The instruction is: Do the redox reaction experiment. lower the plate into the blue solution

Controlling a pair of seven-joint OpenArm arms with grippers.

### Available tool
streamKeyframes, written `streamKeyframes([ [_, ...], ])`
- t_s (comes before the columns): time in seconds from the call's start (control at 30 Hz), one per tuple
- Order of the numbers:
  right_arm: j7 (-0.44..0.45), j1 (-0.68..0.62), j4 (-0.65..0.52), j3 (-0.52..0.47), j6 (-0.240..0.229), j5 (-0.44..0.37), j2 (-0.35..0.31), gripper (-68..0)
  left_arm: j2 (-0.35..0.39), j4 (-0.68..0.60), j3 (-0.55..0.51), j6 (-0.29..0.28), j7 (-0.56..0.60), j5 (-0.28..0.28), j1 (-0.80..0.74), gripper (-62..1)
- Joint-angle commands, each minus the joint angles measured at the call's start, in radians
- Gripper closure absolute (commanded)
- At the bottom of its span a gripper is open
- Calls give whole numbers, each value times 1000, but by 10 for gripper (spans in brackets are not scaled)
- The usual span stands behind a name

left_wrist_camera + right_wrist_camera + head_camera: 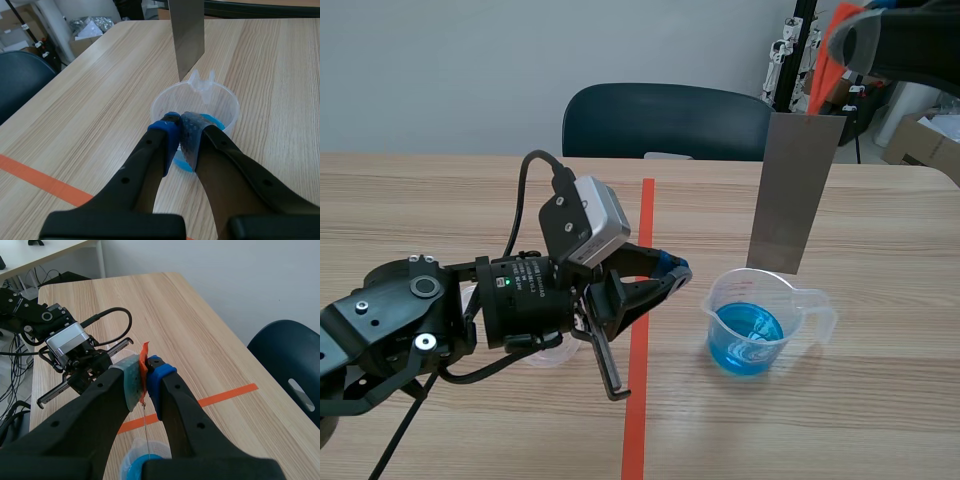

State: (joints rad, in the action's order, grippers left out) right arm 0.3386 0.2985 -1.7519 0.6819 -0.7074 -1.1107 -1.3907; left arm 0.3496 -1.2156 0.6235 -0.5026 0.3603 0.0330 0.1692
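A clear beaker [762, 322] with blue solution [746, 338] stands right of the orange tape line. A grey metal plate [796, 190] hangs upright over it, its lower edge just above the rim and out of the liquid. My right gripper [837, 45], raised at the back right, is shut on the plate's orange-taped top end [145, 356]; the plate [145, 427] shows edge-on, running down to the beaker [131, 464]. My left gripper [672, 270] is shut on nothing, just left of the beaker. In the left wrist view its fingertips [172, 125] meet short of the beaker [165, 102] and plate [187, 35].
An orange tape line [640, 330] runs down the table. A small clear dish [548, 353] lies under the left arm. A dark chair [660, 122] stands behind the table, and cardboard boxes [924, 140] sit at the back right.
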Motion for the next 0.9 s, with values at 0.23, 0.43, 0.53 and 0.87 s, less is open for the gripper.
streamKeyframes([
  [0.23,16,8,-10,-15,0,-73,-11,-2,-5,-18,-7,-2,16,-14,10,-27],
  [0.43,16,-5,-10,-15,3,-98,-11,-2,-5,-18,-7,-2,16,-14,10,-27],
  [0.53,16,-5,-10,-15,3,-98,-11,-2,-5,-18,-7,-2,16,-14,11,-27],
  [0.87,16,-5,-10,-15,3,-103,-11,-2,-5,-18,-7,-2,16,-14,10,-27],
])
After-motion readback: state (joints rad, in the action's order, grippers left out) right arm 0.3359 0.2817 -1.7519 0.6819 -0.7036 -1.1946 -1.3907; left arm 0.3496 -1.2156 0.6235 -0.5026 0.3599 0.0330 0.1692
